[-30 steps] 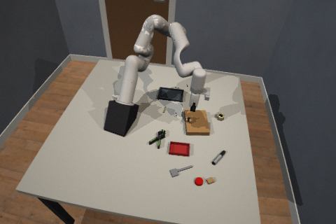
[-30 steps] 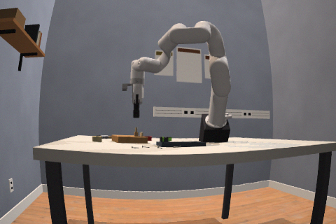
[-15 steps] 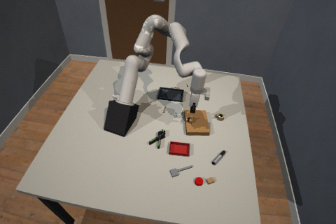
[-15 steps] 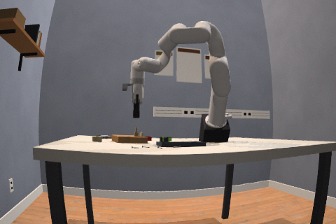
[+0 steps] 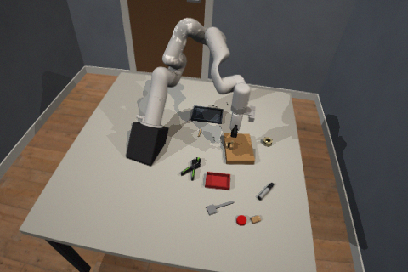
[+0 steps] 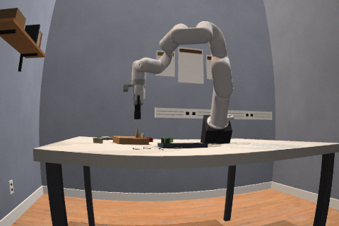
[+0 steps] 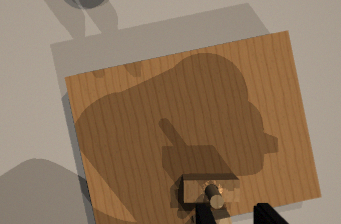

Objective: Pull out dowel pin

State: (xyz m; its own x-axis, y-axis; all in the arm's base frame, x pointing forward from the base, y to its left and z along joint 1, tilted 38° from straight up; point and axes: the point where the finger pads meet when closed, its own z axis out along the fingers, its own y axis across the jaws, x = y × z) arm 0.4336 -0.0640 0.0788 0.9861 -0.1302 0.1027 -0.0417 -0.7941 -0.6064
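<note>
The wooden bench board [image 5: 240,149] lies right of the table's middle. The small wooden block [image 7: 204,188] lies on it near one edge, with the dowel pin [image 7: 214,198] standing upright in its hole. My gripper [image 5: 234,132] hangs well above the block and pin, as the side view shows [image 6: 137,113]. In the wrist view its two dark fingertips stand partly apart with nothing between them, and the pin's top lies beside the left finger. The green and black spring clamp [image 5: 191,167] lies on the table, left of the board. I cannot make out the bench stop.
A red tray [image 5: 218,180], a marker [image 5: 265,191], a grey scraper [image 5: 219,206], a red disc [image 5: 240,219] and a small tan cube [image 5: 255,218] lie in front of the board. A dark tablet [image 5: 206,114] lies behind it, and a small ring-shaped part [image 5: 267,141] to its right. The arm's black base [image 5: 145,142] stands to the left.
</note>
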